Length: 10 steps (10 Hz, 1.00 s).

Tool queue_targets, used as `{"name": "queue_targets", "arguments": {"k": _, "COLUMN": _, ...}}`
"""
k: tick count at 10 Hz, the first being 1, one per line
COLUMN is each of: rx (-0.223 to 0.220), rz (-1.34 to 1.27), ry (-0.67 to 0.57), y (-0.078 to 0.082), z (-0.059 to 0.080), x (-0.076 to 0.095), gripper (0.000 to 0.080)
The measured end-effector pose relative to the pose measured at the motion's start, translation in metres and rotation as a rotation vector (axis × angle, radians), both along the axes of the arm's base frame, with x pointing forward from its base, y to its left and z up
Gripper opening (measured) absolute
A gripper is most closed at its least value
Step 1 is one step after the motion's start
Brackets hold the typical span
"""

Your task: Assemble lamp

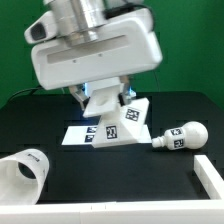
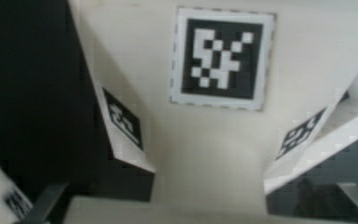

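Over the base (image 1: pixel 125 120), end effector (image 1: pixel 100 99) mostly hidden, grip unclear, shade (image 1: pixel 22 172) cut off.

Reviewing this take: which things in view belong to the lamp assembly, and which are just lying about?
Belong to the job:
lamp base, under the gripper
bulb, lying at the exterior view's right
shade, on its side at the exterior view's lower left

Not part of it:
marker board, flat beside the base
black table
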<state>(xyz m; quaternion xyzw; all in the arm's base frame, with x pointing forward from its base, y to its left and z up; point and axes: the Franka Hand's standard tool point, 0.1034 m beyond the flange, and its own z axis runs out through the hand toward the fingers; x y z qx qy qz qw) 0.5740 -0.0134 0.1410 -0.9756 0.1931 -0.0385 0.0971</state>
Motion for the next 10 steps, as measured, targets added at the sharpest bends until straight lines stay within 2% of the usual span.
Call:
{"name": "queue_targets", "arguments": {"k": 1, "rx": -0.024, "rz": 0.031, "ry": -0.02, "y": 0.006, "z": -0.003, "x": 0.004, "gripper": 0.053}}
{"name": "queue_targets", "arguments": {"k": 2, "rx": -0.073, "rz": 0.037, "ry": -0.105, "y": 0.011, "z": -0.004, "x": 0.014, "gripper": 0.053}}
{"name": "queue_targets", "arguments": {"k": 3, "rx": -0.104, "rz": 0.036, "ry": -0.178, "y": 0.017, "z": -0.008, "x": 0.013, "gripper": 0.053}}
{"name": "queue_targets", "arguments": {"k": 4, "rx": -0.108, "rz": 0.033, "ry": -0.18, "y": 0.017, "z": -0.011, "x": 0.008, "gripper": 0.053}}
{"name": "queue_targets", "arguments": {"k": 7, "rx": -0.117, "rz": 0.046, "ry": -0.189, "y": 0.019, "z": -0.012, "x": 0.009, "gripper": 0.053}}
{"name": "queue_targets", "arguments": {"k": 10, "rx": -0.214, "rz": 0.317, "ry": -0.194, "y": 0.066, "z": -0.025, "x": 0.014, "gripper": 0.053}}
